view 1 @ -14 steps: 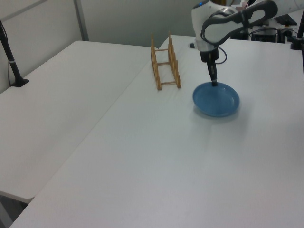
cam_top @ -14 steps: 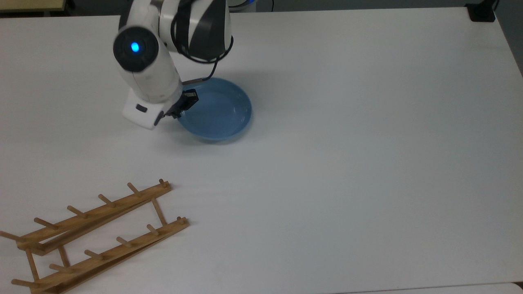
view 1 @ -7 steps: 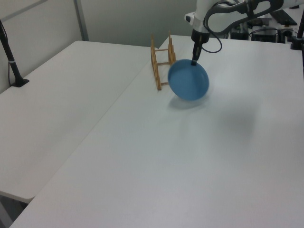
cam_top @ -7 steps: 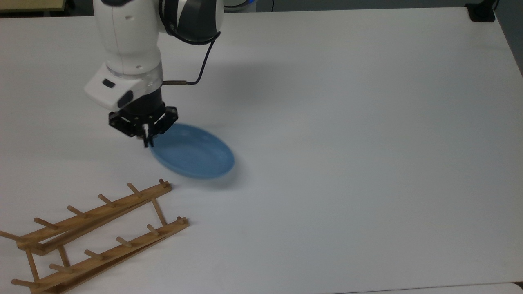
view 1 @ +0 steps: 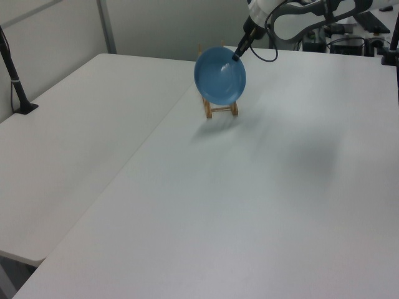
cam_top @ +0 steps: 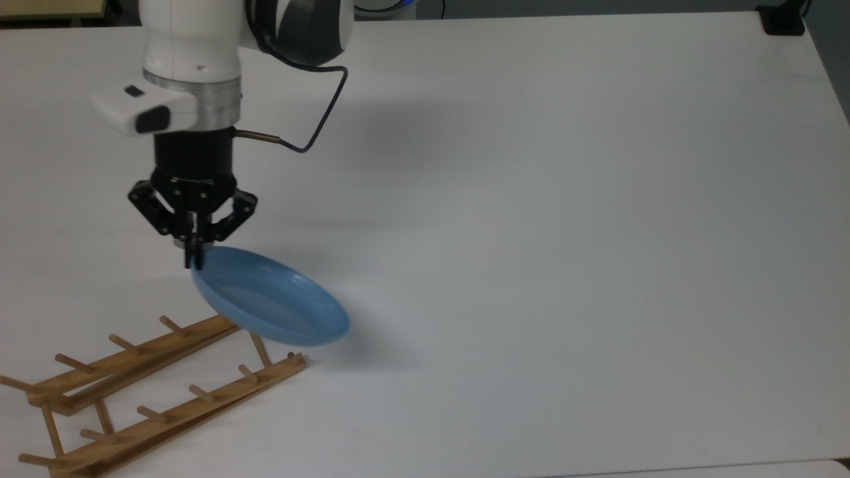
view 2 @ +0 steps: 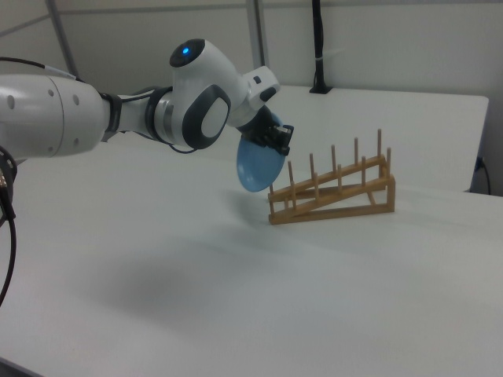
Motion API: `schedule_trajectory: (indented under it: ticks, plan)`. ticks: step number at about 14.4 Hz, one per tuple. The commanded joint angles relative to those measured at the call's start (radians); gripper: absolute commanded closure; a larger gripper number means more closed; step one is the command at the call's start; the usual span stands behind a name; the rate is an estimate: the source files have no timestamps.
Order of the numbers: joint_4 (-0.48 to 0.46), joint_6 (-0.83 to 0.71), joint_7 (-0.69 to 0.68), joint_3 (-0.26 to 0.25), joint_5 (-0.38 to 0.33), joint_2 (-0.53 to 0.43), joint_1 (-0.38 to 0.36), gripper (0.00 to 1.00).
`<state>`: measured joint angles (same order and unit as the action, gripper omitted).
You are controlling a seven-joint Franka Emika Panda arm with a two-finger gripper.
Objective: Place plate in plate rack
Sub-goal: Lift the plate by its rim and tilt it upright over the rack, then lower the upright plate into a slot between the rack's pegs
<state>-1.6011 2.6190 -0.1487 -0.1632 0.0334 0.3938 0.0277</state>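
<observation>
— What does the black two-finger hand [cam_top: 193, 255] hold?
— It is closed on the rim of the round light-blue glossy plate [cam_top: 272, 297], at the left of the top view. The plate hangs tilted in the air.
— And the light-brown wooden plate rack [cam_top: 153, 392]?
— It stands on the white table [cam_top: 564, 232], lower left of the top view; the plate covers its near end.

Light-blue plate [cam_top: 272, 305] pinched at its rim by the pincer [cam_top: 194, 257], overlapping the wooden plate rack [cam_top: 159, 392].
</observation>
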Motion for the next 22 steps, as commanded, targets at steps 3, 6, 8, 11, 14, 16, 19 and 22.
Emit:
schedule_trajectory:
  ticks: [3,6,8,11,14,16,19,22]
  plan:
    - [0.006,0.035,0.244,-0.064,0.032,-0.046,-0.011,1.0]
    - [0.009,0.035,0.339,-0.097,0.132,-0.049,-0.014,1.0]
    - [0.02,0.036,0.427,-0.117,0.268,-0.049,-0.014,1.0]
    - [0.053,0.038,0.585,-0.136,0.48,-0.035,-0.014,1.0]
    - [0.078,0.033,0.71,-0.156,0.604,-0.024,-0.032,1.0]
    - [0.084,0.029,0.744,-0.191,0.643,-0.004,-0.064,1.0]
    - [0.118,0.027,0.768,-0.236,0.663,0.034,-0.087,1.0]
    - [0.162,0.029,0.77,-0.262,0.666,0.089,-0.1,1.0]
